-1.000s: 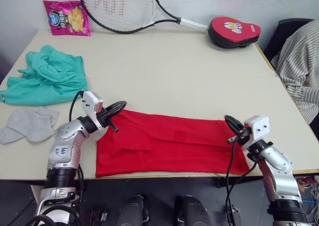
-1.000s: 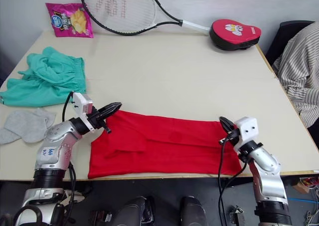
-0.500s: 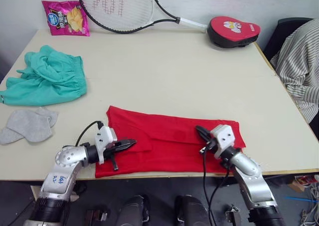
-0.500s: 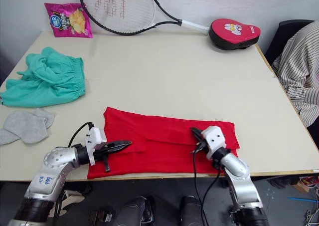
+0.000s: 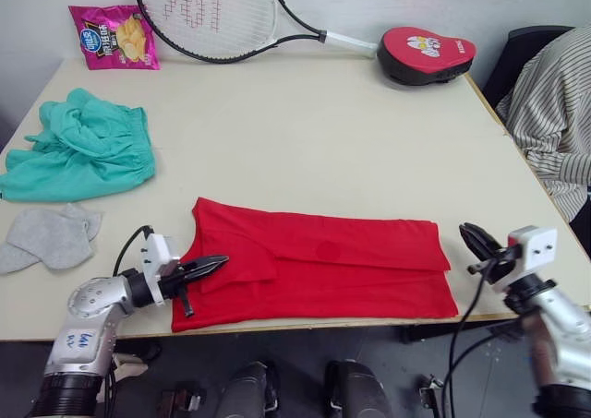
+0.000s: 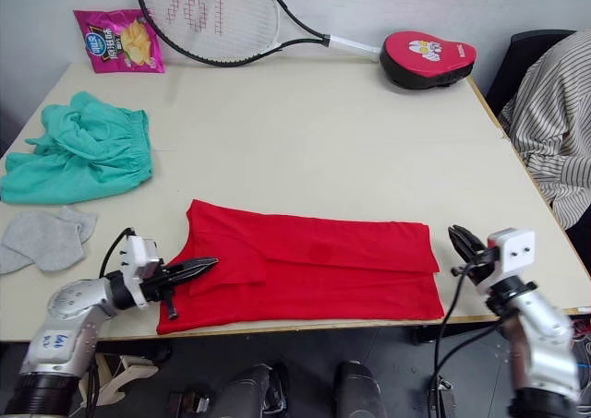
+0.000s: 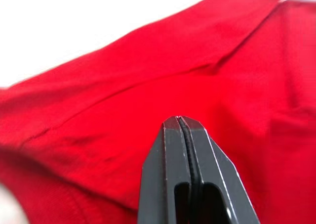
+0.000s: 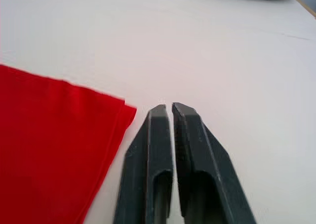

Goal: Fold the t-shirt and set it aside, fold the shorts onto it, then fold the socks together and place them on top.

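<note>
Socks [image 5: 46, 238]: near table edge at far left, beside shorts [image 5: 78, 155]; both untouched.
My left gripper [image 5: 214, 264]: fingers pressed together, empty, over t-shirt's left end.
T-shirt [image 5: 319, 270]: long strip along front edge; risk of sliding off if dragged.
My right gripper [image 5: 468, 236]: nearly closed, empty, just beyond right hem; may miss both layers.

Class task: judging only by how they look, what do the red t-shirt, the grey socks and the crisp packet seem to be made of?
Red t-shirt: soft matte knit, likely cotton; it lies flat with stitched hems and soft folds.
Light grey socks: soft, dull knit fabric, limp and rumpled.
Pink crisp packet: glossy printed plastic film or foil, with crinkles that catch the light.
</note>
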`<state>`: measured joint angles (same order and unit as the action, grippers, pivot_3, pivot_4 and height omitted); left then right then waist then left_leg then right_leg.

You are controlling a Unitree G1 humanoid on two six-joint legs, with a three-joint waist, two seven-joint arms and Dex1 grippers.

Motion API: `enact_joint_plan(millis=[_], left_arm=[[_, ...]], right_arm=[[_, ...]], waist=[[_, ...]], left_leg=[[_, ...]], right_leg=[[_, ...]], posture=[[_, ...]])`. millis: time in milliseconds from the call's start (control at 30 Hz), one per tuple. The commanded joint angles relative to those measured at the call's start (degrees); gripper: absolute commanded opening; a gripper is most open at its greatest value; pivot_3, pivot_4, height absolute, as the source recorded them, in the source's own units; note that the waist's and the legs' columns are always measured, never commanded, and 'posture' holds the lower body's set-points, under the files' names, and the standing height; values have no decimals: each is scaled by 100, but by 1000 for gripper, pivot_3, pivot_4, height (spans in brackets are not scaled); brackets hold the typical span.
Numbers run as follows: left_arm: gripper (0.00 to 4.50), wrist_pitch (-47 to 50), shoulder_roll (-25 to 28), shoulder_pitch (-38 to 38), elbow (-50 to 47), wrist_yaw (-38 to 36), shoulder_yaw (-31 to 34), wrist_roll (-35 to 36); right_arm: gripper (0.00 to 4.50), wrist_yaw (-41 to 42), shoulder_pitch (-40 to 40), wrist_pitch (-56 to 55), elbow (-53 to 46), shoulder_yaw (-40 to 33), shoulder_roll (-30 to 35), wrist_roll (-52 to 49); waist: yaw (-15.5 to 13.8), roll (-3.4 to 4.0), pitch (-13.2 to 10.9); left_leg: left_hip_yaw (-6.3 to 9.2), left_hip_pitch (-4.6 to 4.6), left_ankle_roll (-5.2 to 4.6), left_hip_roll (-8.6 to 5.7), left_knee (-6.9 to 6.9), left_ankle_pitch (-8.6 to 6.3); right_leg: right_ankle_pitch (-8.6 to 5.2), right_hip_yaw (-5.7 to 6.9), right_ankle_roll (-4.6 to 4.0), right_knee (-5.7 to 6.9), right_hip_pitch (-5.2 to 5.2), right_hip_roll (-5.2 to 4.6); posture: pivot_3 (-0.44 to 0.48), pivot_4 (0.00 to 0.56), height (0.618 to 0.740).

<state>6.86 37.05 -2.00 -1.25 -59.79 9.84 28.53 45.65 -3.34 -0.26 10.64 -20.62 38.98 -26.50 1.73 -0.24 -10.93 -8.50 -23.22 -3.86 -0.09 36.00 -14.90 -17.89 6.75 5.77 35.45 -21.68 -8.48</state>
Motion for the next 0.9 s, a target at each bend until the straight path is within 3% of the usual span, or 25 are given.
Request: enact_joint_plan(millis=[33, 167, 333, 467, 533, 633, 733, 767, 900], left_arm=[[648, 663, 167, 43, -838, -121, 236, 735], [1775, 820, 237, 84, -1443, -76, 186, 792], [3355, 866, 69, 83, -1818, -249, 13, 1000], [4467, 998, -67, -68, -2136, -275, -177, 1160], [4467, 1078, -103, -128, -2231, -305, -233, 1279], [4500, 1259, -97, -182, -2266, -344, -303, 1428], [4500, 1265, -116, -239, -2229, -326, -318, 1410], [4500, 1259, -119, -252, -2220, -315, -319, 1396], [4500, 1210, -136, -280, -2161, -292, -326, 1317]], right_arm=[[1606, 916, -764, 390, 708, -172, 863, -179], [2911, 2361, -1890, 869, 1627, 803, 1594, 279], [4500, 3517, -3357, 853, 2929, 1877, 1496, 1006], [4500, 3727, -4297, 208, 4131, 2585, 1167, 1890], [4500, 3772, -4638, 60, 4619, 2804, 1050, 2213], [3951, 4058, -5030, 222, 5167, 3086, 901, 2573], [3001, 4425, -5202, 265, 5425, 3300, 849, 2857], [2501, 4558, -5230, 239, 5456, 3369, 846, 2927], [1352, 4685, -5345, 262, 5424, 3519, 784, 2865]], waist=[[-2, 9, -6], [-12, 13, -9], [-7, 19, -12], [-6, 22, -15], [-17, 22, -15], [-15, 24, -16], [1, 24, -16], [-2, 24, -16], [-1, 24, -16]], left_leg=[[-1, 1, -4, 0, 5, -1], [3, 3, -2, 8, 7, 0], [0, -2, -3, 6, 8, 1], [0, -7, -2, 4, 16, 1], [1, -9, -1, 2, 18, 2], [3, -10, 0, 1, 18, 2], [3, -9, 0, 2, 19, 3], [3, -9, 0, 3, 20, 3], [6, -9, 2, 3, 21, 3]], right_leg=[[1, 1, 1, 0, 3, -2], [-1, 11, -1, -5, 11, 5], [-1, 15, -2, -9, 9, 6], [0, 17, -1, -9, 9, 5], [0, 19, -1, -6, 9, 4], [0, 21, -1, -8, 10, 4], [0, 20, -1, -8, 11, 6], [0, 22, -1, -8, 12, 7], [0, 24, -1, -8, 14, 6]], posture=[[0, 150, 740], [0, 150, 740], [0, 150, 740], [0, 150, 740], [0, 150, 740], [0, 150, 740], [0, 150, 740], [0, 150, 740], [0, 150, 740]])
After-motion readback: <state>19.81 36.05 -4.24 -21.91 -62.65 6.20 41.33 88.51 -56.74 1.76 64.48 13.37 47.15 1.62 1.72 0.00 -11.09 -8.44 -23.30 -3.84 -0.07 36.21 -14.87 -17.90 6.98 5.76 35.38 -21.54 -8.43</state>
